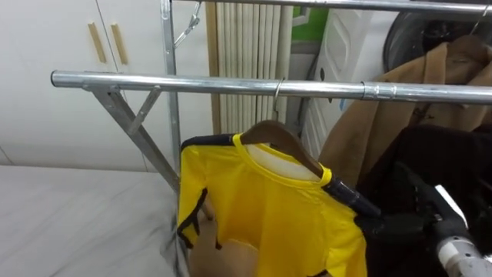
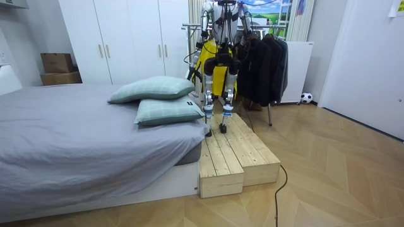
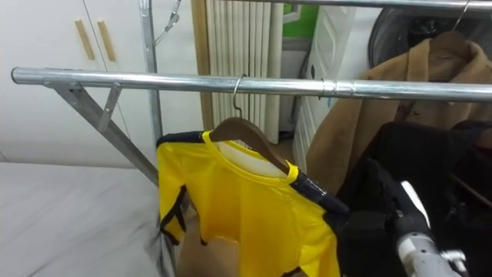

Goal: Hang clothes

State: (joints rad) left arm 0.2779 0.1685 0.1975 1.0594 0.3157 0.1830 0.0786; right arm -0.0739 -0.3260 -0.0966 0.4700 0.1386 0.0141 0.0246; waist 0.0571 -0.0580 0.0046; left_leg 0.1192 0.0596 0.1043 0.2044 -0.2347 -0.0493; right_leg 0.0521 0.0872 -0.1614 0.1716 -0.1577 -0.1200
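Observation:
A yellow shirt (image 1: 261, 208) with dark shoulder trim hangs on a wooden hanger (image 1: 283, 138). The hanger's hook is over the rack's metal rail (image 1: 231, 83). My right hand (image 1: 430, 223) is at the lower right, level with the shirt's right sleeve. Its dark fingers are stretched toward that sleeve and hold nothing; against the dark clothes I cannot tell whether they touch it. In the room view I stand on a wooden platform (image 2: 237, 151) facing the rack, with the yellow shirt (image 2: 219, 72) in front of me.
A brown coat (image 1: 400, 108) hangs on the rear rail to the right of the shirt, with black garments beside it. The rack's slanted brace (image 1: 131, 123) is on the left, with a white wardrobe (image 1: 61, 46) behind it. The grey bed (image 1: 77, 223) lies below left.

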